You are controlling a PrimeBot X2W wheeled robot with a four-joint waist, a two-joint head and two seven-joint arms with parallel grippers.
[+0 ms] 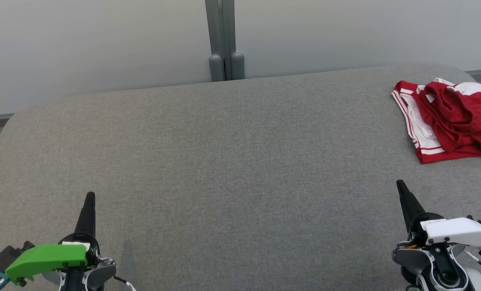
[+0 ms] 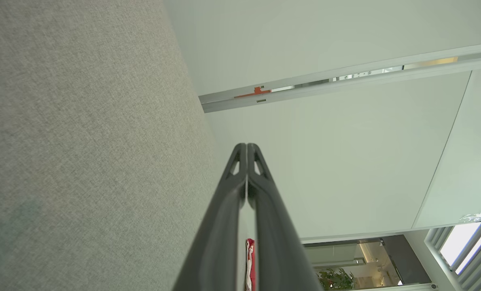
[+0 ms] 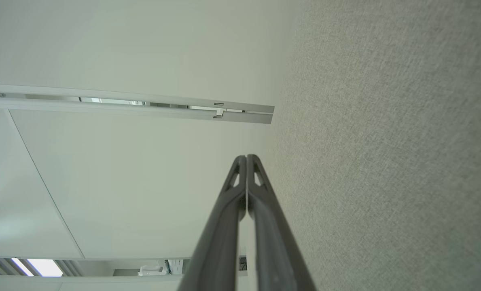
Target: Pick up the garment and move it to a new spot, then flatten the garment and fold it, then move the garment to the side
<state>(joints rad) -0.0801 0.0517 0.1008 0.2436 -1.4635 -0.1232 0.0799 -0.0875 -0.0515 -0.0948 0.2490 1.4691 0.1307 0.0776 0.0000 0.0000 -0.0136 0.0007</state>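
1. Nearest to you, the left end effector [image 1: 90, 196] sat at the lower left of the head view. Its two dark fingers were pressed together into a single point and gripped nothing. A green cover [image 1: 46, 258] capped its wrist.
2. The right end effector [image 1: 399, 184] sat at the lower right. It was likewise fully closed and empty, with a white cover [image 1: 458, 230] on its wrist.
3. In each wrist view you could see that arm's fingers meeting at the tips with nothing caught between them. They pointed across the grey surface toward the pale wall.
4. Under and ahead of both arms stretched the table [image 1: 232, 161], covered in grey woven fabric and rounded at its far corners.
5. The garment [image 1: 452, 117] lay on the table at the far right. It was well ahead of the right end effector and apart from both arms.
   - It was red with white panels and had red-and-white striped trim along one edge.
   - It was crumpled into a loose heap, with the red cloth bunched over the white.
   - Its right side ran off the edge of the head view.
   - In the left wrist view, a thin sliver of its red and white showed low down between the finger bases.
6. Farthest from you, behind the table, stood pale wall panels [image 1: 102, 40] joined by a grey post [image 1: 223, 40].
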